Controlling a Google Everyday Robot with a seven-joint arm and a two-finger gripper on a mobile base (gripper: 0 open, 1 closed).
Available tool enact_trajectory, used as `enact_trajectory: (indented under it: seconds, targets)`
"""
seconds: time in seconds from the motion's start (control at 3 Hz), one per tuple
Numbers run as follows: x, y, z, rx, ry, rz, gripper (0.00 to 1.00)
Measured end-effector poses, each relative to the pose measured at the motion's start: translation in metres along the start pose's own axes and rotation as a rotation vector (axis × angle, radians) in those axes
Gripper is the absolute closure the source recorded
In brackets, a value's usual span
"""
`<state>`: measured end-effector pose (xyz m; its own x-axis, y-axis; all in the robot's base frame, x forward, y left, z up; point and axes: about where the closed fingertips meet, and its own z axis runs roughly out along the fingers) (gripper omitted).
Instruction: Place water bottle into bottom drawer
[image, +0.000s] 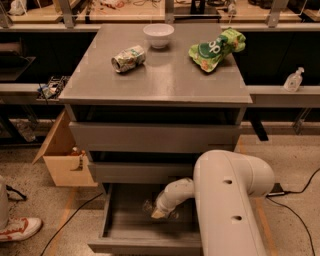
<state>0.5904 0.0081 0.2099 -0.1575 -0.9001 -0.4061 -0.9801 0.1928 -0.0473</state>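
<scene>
Your gripper (159, 214) sits low inside the open bottom drawer (144, 245), the water bottle (149, 205) right at its tip above the floor; whether it's clamped, you cannot tell.

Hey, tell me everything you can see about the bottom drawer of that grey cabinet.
The bottom drawer is grey, metal by its look: a shallow open tray with a plain flat front. It is pulled out toward the camera, lowest of three. The white arm covers its right side in the picture. The gripper reaches down into its middle with the water bottle at its tip; whether the bottle rests on the drawer's floor cannot be told.
</scene>
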Motion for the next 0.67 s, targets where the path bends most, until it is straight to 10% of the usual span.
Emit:
enact_trajectory:
  seconds: [0.67]
  targets:
    - [0.037,0.005,0.042,-0.015,0.028,0.073,1.00]
